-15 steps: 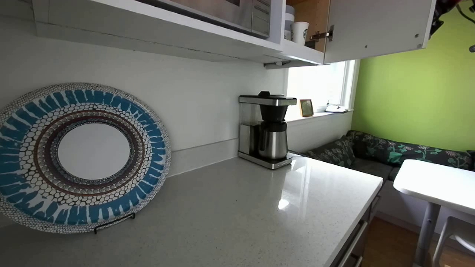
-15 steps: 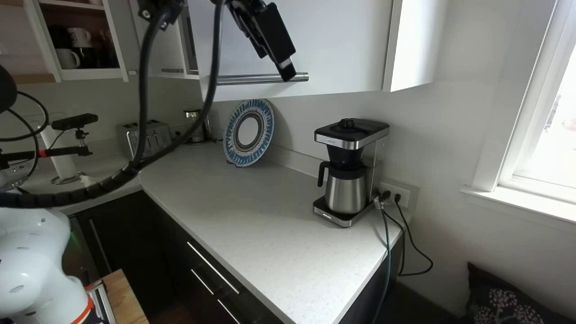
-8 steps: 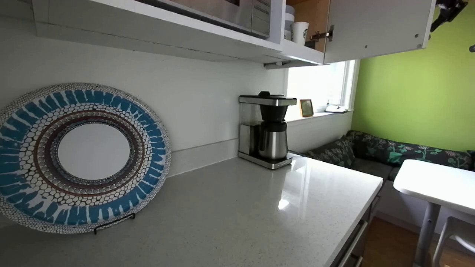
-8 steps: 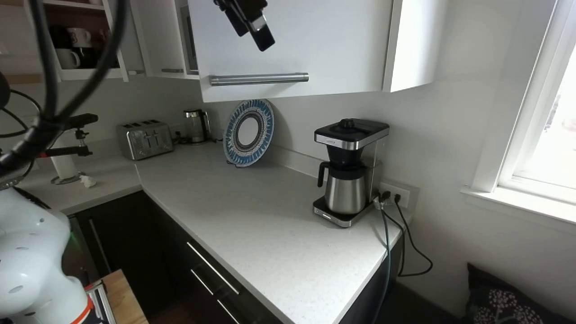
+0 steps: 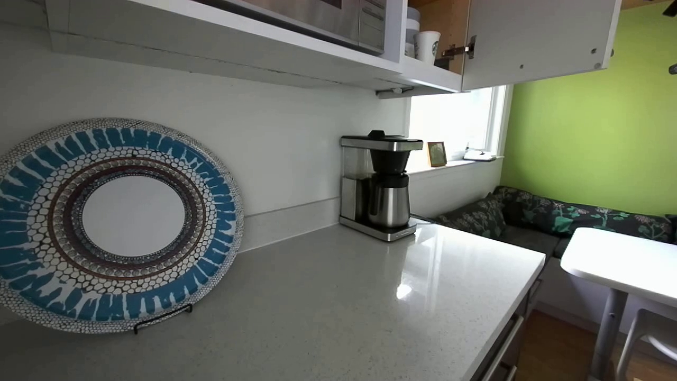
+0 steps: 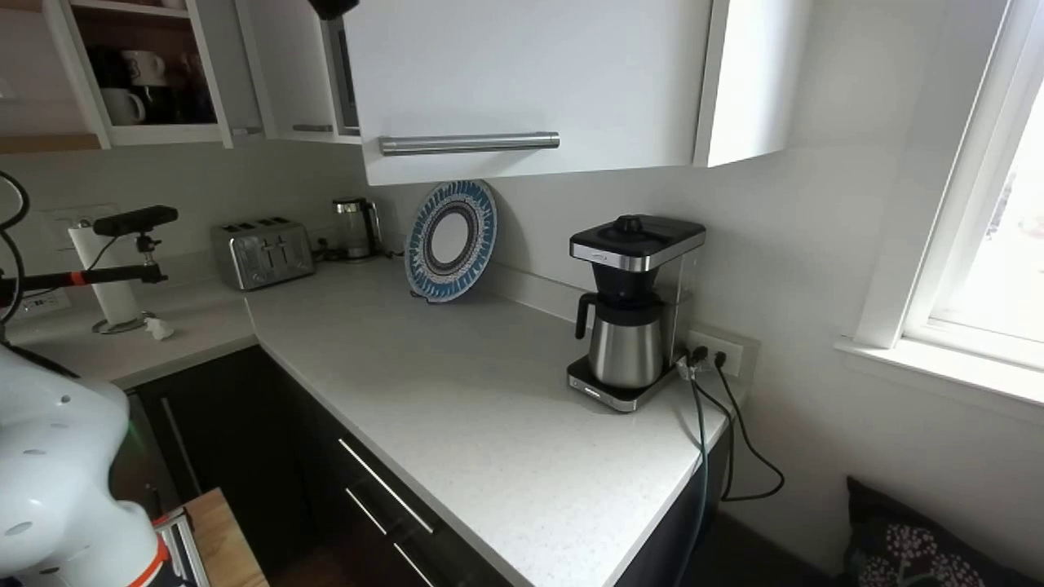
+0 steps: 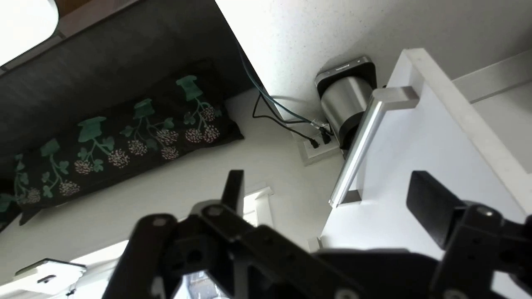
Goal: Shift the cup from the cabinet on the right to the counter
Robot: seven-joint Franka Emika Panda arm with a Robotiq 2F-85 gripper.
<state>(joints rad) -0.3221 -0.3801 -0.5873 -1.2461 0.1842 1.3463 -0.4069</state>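
The small pale whitish cup (image 5: 427, 46) with a dark emblem stands upright inside the white wall-hung upper cabinet (image 5: 433, 75) with a brown wooden interior. It sits near the front edge, just beside a stack of round grey and white containers (image 5: 412, 25) — whether they touch, I cannot tell. The cabinet's flat plain white door (image 5: 534, 42) is swung wide, and its outer face carries a straight silver bar handle (image 6: 469, 144).

In the wrist view the black two-fingered pincer (image 7: 327, 182) has its fingers wide apart, with the pale wall (image 7: 286, 182), the handle and part of the door showing through the gap. One finger appears in front of the door's white face; whether it touches there cannot be told.

Below the cabinet runs the long, smooth, glossy grey-white counter (image 5: 317, 307). In both exterior views it carries the black and silver coffee maker (image 6: 632, 257) with its steel carafe (image 6: 626, 350) and, well apart from that, a round patterned disc (image 5: 134, 216) in blue, white and brown, leaning on a black wire stand (image 5: 161, 317). Farther back — near the corner — stands a boxy silver toaster (image 6: 263, 254). The rounded white robot arm (image 6: 57, 473) shows beside the dark lower cabinets (image 6: 245, 432).
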